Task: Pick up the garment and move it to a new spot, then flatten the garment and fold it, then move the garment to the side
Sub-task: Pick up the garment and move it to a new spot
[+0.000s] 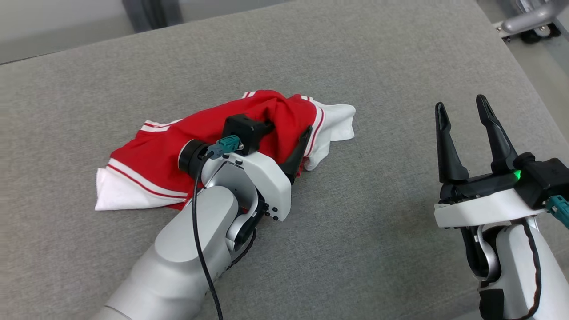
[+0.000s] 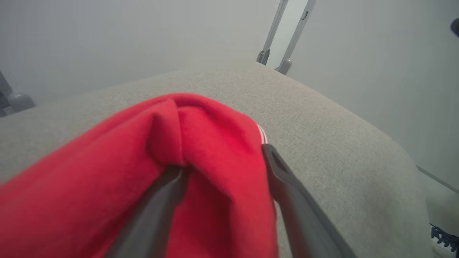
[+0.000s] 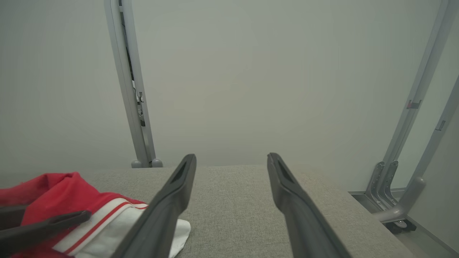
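The left gripper [image 2: 222, 157] is released, its jaws spread astride a raised ridge of the red-and-white garment [image 1: 151, 155], which lies crumpled mid-way across the grey padded surface [image 1: 355, 231]. The right gripper [image 1: 461, 103] hovers unclenched, well apart. The cloth looks light, soft and limp, so a striped hem or corner is probably the best hold.

Grey fabric surface [image 1: 355, 53], pale plain wall [image 3: 251, 71], metal frame posts [image 3: 123, 71]
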Motion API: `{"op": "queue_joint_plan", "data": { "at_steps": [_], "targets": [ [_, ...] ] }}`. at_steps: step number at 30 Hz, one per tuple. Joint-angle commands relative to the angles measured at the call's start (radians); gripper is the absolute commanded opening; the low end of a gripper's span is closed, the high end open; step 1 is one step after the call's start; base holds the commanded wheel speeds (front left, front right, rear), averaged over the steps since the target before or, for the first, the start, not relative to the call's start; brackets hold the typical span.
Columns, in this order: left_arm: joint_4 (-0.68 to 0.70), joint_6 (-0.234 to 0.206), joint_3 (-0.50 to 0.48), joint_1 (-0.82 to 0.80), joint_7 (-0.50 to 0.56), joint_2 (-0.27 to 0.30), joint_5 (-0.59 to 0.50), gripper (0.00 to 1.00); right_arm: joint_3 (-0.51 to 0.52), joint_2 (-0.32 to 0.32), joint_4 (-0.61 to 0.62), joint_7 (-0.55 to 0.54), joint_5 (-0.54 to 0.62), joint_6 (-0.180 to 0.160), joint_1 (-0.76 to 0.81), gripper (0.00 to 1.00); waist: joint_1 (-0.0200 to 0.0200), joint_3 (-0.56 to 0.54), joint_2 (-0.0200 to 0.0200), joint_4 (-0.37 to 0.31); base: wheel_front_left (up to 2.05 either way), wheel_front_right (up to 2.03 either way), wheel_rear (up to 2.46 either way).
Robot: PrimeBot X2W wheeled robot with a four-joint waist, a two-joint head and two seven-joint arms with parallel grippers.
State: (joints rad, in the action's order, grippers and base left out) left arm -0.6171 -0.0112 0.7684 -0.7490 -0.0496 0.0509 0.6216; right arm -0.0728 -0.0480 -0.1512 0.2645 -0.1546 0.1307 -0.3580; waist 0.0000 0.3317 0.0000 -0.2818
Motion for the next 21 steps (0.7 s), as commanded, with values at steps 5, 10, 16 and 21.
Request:
{"op": "queue_joint_plan", "data": {
  "at_steps": [5, 10, 16, 21],
  "targets": [
    [-0.013, 0.007, 0.004, -0.003, -0.042, 0.002, 0.038, 1.0, 0.002, -0.005, -0.018, 0.002, 0.035, 0.0, 0.019, 1.0, 0.0, -0.083, 0.0, 0.112, 0.0, 0.0, 0.0],
    [0.005, 0.003, 0.011, 0.042, -0.068, 0.002, 0.07, 1.0, 0.016, -0.006, -0.042, 0.002, 0.065, 0.0, 0.032, 1.0, 0.0, -0.16, 0.0, 0.221, 0.0, 0.0, 0.0],
    [0.054, -0.043, -0.044, 0.117, -0.159, 0.063, 0.079, 1.0, -0.016, -0.006, -0.04, 0.002, 0.076, 0.0, 0.059, 1.0, 0.0, -0.22, 0.0, 0.305, 0.0, 0.0, 0.0],
    [0.115, -0.073, -0.101, 0.232, -0.208, 0.161, 0.056, 1.0, -0.034, -0.007, -0.042, 0.002, 0.075, 0.0, 0.096, 1.0, 0.0, -0.251, 0.0, 0.35, 0.0, 0.0, 0.0]
  ]
}}
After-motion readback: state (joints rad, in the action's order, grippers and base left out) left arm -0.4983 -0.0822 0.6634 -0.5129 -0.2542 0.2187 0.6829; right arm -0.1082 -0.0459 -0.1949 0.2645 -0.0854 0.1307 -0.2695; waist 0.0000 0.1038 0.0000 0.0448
